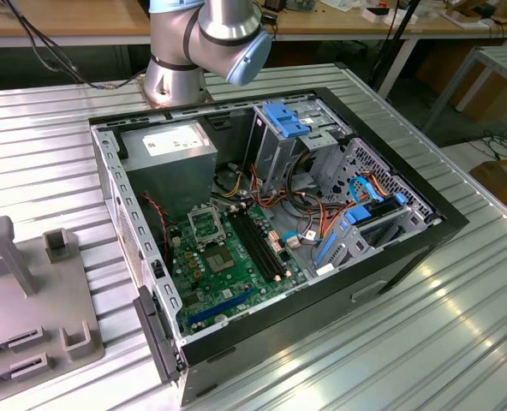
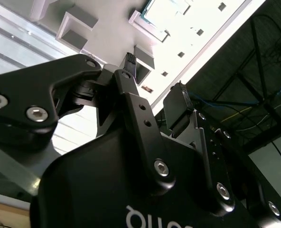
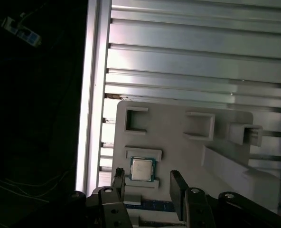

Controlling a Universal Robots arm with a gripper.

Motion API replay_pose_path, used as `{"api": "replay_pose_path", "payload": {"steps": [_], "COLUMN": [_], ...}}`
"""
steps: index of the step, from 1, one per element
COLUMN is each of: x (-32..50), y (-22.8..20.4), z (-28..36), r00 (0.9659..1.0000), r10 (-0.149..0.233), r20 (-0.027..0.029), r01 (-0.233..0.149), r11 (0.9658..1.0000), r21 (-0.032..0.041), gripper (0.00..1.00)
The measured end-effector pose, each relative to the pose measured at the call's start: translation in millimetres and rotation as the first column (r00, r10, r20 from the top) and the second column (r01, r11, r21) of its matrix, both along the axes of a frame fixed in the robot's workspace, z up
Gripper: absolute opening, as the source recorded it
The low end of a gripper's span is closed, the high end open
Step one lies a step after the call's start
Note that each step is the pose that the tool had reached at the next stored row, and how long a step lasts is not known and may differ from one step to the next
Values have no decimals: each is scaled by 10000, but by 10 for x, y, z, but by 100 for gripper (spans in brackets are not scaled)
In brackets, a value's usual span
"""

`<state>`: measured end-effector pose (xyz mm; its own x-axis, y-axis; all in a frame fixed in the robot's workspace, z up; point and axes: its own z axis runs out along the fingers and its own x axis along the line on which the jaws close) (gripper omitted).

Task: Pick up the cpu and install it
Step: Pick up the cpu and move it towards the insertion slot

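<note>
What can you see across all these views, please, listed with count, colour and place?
Open desktop computer case: one, black, mid-table in the exterior view.
Green motherboard: one, on the case floor.
Boxy metal power supply: one, grey, inside the case near the arm's base.
Moulded plastic fixture tray: one, grey, on the table at the exterior view's left.
Square metal-topped cpu: one, silver, in a tray pocket, first wrist view.
Ribbed aluminium table: one, silver, under everything.
Robot arm: one, grey with blue cap, beyond the case.
Hand: one, black, open, empty, over the cpu.
</note>
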<state>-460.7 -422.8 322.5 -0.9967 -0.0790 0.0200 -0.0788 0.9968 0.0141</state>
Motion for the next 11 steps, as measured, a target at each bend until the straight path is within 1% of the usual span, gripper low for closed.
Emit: {"api": "replay_pose_path", "payload": {"steps": [2, 4, 6, 11], "x": [-6, -8, -11, -11], "y": [-9, -16, -21, -27], "z": [-39, -61, -103, -164], "r00": [10000, 10000, 10000, 10000], "r10": [-14, -16, -25, -53], "r20": [-1, -1, -1, -1], "r01": [14, 16, 25, 53], "r11": [10000, 10000, 10000, 10000], "r21": [-6, -6, -6, -7], "gripper": [51, 51, 51, 51]}}
